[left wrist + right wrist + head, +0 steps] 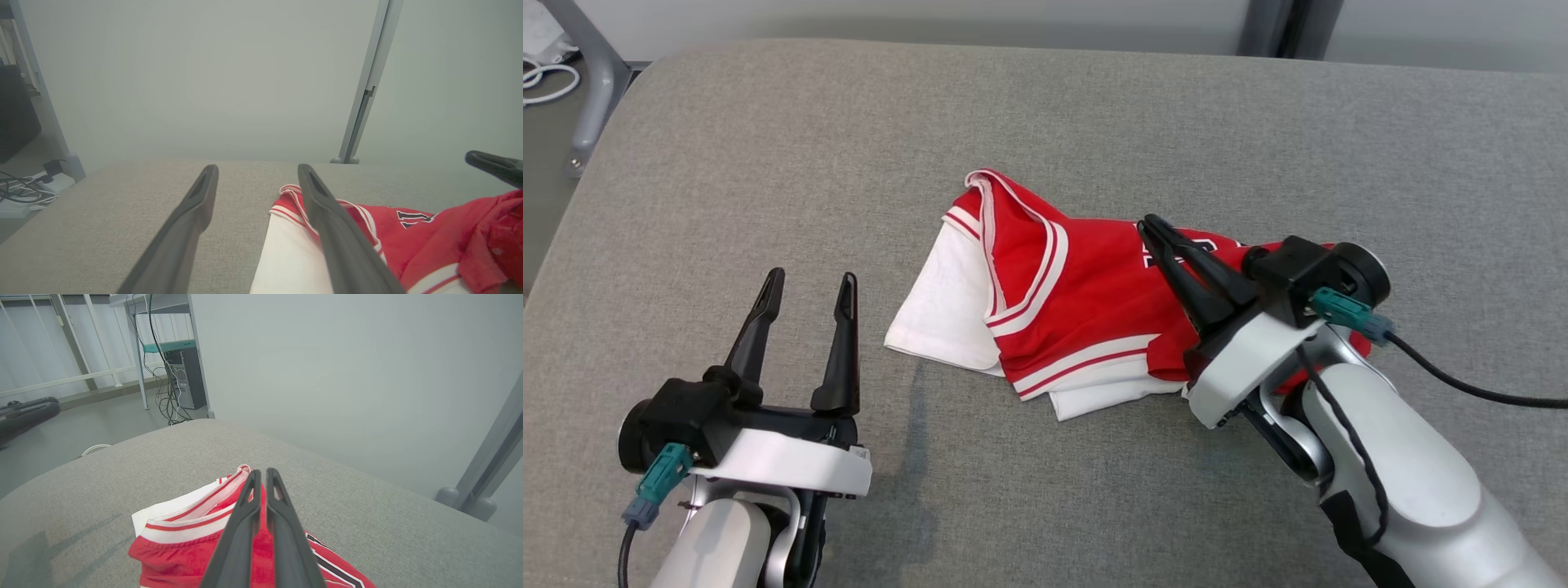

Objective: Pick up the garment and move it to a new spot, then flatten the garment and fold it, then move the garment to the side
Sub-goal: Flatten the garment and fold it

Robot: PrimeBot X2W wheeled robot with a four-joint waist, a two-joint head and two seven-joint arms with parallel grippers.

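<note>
**A:** What sits closest to the robot?

**B:** The left gripper (812, 278), low on the robot's left, over a bare stretch of the grey padded surface (727, 163). Its two dark fingers are spread wide, with nothing between them.

**A:** And the other arm?

**B:** The right gripper (1153, 224) comes in from the robot's right on a pale forearm. Its fingers are pressed together, with just a sliver of a gap. They lie over red cloth, pointing away from the robot and a little to its left.

**A:** Is it pinching the cloth?

**B:** I cannot tell. In its own wrist view the tips look bare. Further down, the fingers hide the fabric under them.

**A:** Where is the garment?

**B:** The garment (1086, 294) lies crumpled about the middle of the padded surface, to the right of the left gripper and apart from it. It is a red jersey with white and red striped bands. A plain white part sticks out on the side toward the left gripper and along the near edge. Dark lettering outlined in white shows beside the right gripper's fingers. In the left wrist view, red cloth is bunched up below those fingers.

**A:** And beyond that?

**B:** Bare grey fabric runs to the rounded far edge. Past it stands a pale wall (204, 81). At the far left is a grey metal post (600, 82), with white cables (543, 77) on the floor beside it. The right wrist view also shows a computer tower (186, 379) under a table frame, with dark wires (163, 375) hanging by it.
</note>
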